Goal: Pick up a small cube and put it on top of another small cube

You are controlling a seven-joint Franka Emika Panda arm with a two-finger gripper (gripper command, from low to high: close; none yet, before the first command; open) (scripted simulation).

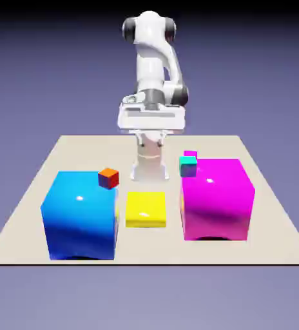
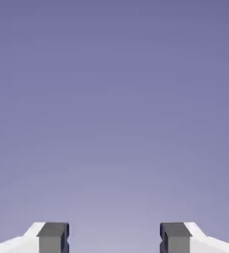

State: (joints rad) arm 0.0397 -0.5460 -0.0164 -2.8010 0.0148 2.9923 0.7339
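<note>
A tiny bright cyan small cube [image 1: 188,166] sits at the far left top corner of the big magenta cube [image 1: 218,198]. Just behind it is a tiny magenta cube [image 1: 190,155]. My gripper [image 1: 153,136] hangs high above the table's far side, behind the cubes and well apart from all of them. In the hand view the gripper [image 2: 114,238] is open. Its grey fingertips [image 2: 53,237] stand wide apart, with only the plain backdrop between them. A sliver of the big blue cube shows in that view's bottom right corner.
A big blue cube [image 1: 80,214] stands at the exterior view's left, with a tiny orange-red cube [image 1: 108,177] at its far right top corner. A low yellow cube [image 1: 145,209] lies between the two big cubes. The beige table [image 1: 23,193] ends close in front of them.
</note>
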